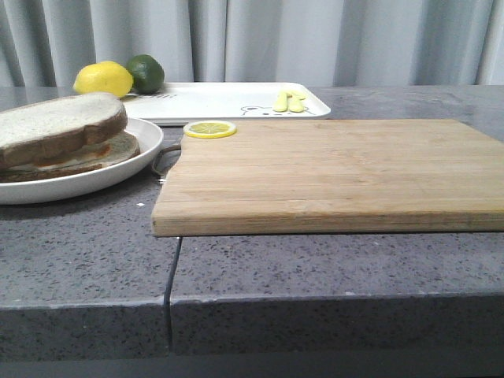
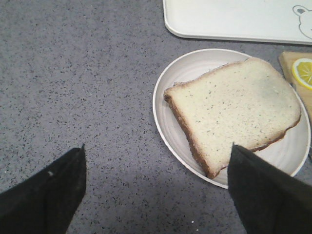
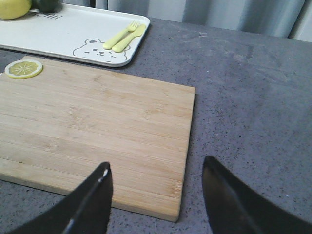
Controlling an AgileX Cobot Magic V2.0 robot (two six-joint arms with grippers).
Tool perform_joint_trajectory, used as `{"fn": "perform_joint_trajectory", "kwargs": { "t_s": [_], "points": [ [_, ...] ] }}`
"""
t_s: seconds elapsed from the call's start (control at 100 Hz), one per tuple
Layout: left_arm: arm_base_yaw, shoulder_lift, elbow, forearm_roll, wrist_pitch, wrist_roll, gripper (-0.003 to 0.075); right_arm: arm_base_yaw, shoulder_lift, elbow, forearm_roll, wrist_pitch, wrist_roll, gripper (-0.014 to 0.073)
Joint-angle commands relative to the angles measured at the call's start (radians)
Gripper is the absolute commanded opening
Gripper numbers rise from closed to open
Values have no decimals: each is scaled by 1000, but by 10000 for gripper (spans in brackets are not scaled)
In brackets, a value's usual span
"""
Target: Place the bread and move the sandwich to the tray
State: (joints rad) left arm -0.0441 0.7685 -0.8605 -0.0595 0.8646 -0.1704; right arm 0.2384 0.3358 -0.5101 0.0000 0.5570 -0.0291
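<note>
The sandwich (image 1: 87,153) lies on a round white plate (image 1: 118,169) at the left. A thick slice of bread (image 1: 59,118) is its top layer, with white egg and a bit of orange showing underneath. In the left wrist view the bread (image 2: 234,109) covers most of the plate (image 2: 195,63). My left gripper (image 2: 157,146) is open and empty above the counter at the plate's edge. The white tray (image 1: 228,98) sits at the back, beyond the plate. My right gripper (image 3: 156,163) is open and empty over a corner of the wooden board (image 3: 97,126). Neither gripper shows in the front view.
A wooden board (image 1: 331,169) fills the middle of the grey counter, with a lemon slice (image 1: 209,129) on its far left corner. A yellow fork and spoon (image 1: 289,100) lie on the tray. A lemon (image 1: 103,79) and an avocado (image 1: 146,72) sit at the tray's left end.
</note>
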Motion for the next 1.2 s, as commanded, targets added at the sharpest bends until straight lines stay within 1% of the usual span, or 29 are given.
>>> {"fn": "perform_joint_trajectory", "kwargs": {
  "t_s": [0.0,0.22,0.36,0.81,1.19],
  "points": [
    [-5,56,-31,0,-81,-14,555,-7,3,-26,-13,-71,1,425],
    [-5,185,-31,-2,-101,-59,555,-7,3,-26,-13,-71,1,425],
    [-5,246,-31,-2,-129,-63,555,-7,3,-26,-13,-71,1,425],
    [-5,331,-31,9,-168,-65,555,-7,3,-26,-13,-71,1,425],
    [-5,415,-30,19,-176,-65,555,-7,3,-26,-13,-71,1,425]
  ]
}}
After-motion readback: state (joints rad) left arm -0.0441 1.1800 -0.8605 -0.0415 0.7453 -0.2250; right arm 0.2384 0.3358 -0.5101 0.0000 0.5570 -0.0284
